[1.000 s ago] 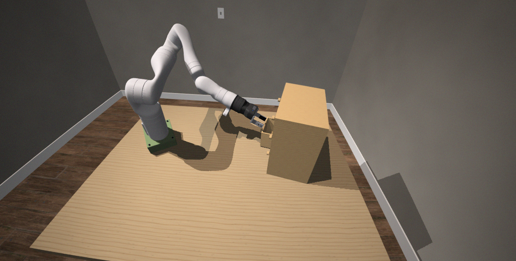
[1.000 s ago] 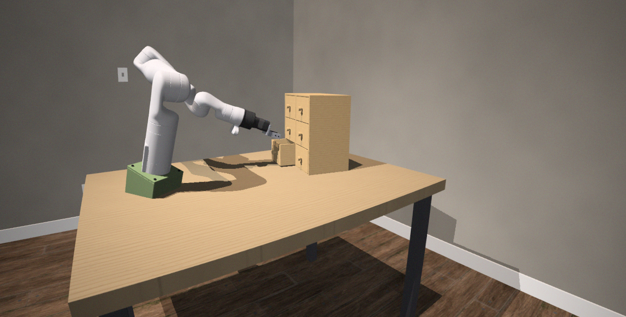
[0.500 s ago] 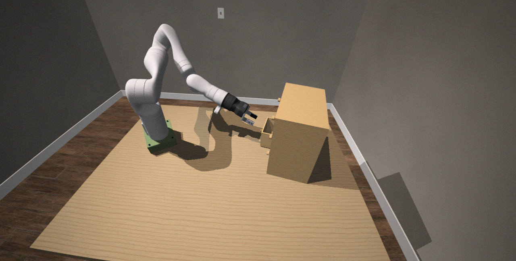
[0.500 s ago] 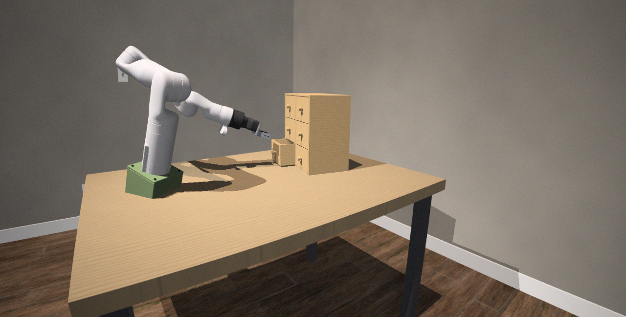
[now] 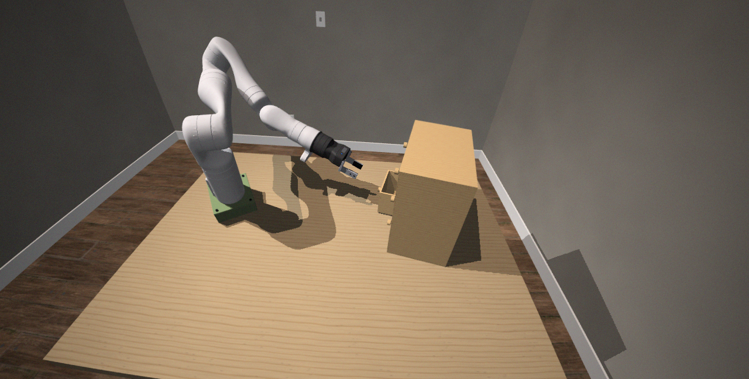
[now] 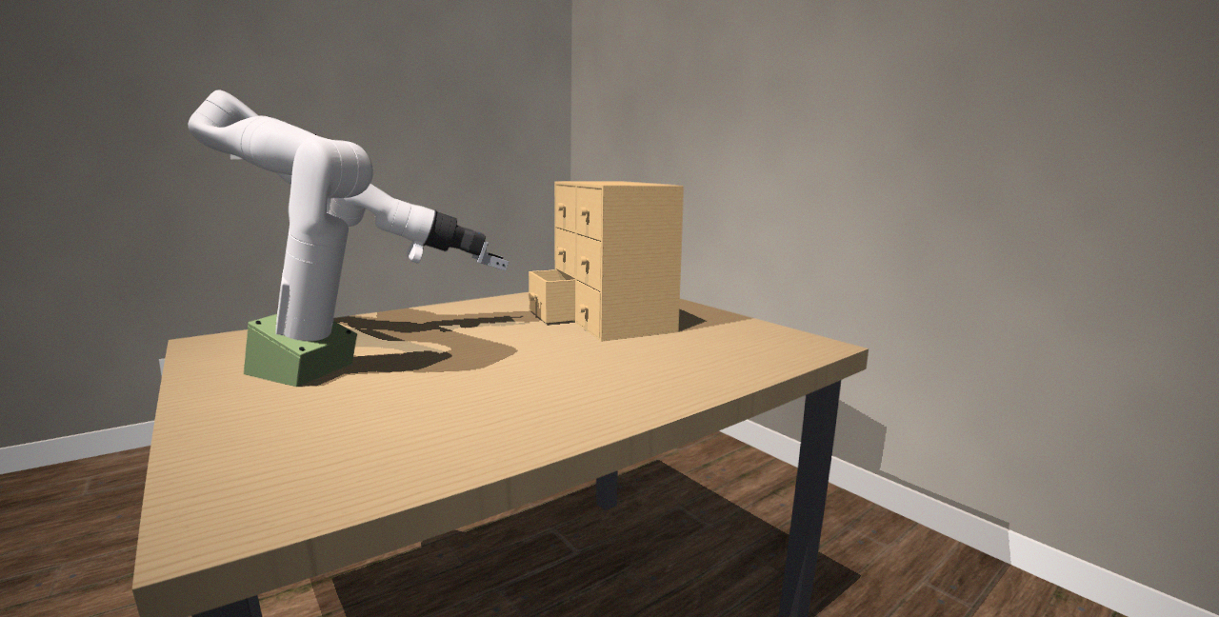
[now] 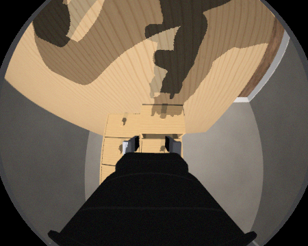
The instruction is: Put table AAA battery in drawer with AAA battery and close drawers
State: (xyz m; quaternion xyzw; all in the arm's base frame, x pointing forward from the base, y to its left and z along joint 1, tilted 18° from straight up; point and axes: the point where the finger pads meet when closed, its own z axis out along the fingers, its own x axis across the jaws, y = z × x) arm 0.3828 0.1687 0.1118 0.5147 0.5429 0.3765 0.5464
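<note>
The small wooden chest [image 5: 432, 209] [image 6: 641, 259] stands upright on the table. Its bottom drawer [image 5: 385, 204] [image 6: 558, 299] [image 7: 161, 126] in the column farther from the exterior camera is pulled well out and looks about level. The other drawers look pushed in. My gripper [image 5: 355, 168] [image 6: 501, 261] [image 7: 152, 141] is open, with nothing between its fingers. It hangs above and in front of the open drawer, tilted down toward the chest, apart from both. No AAA battery shows in any view. The bottom of the open drawer is hidden, so its contents cannot be told.
Knobs stick out of the chest's front, including the middle drawer's knob [image 6: 585, 262] beside the open drawer's column. The arm's green base [image 5: 235, 210] [image 6: 276, 357] stands on the table [image 5: 293, 313] [image 6: 409, 460], across from the chest's front. Arm shadows fall between them.
</note>
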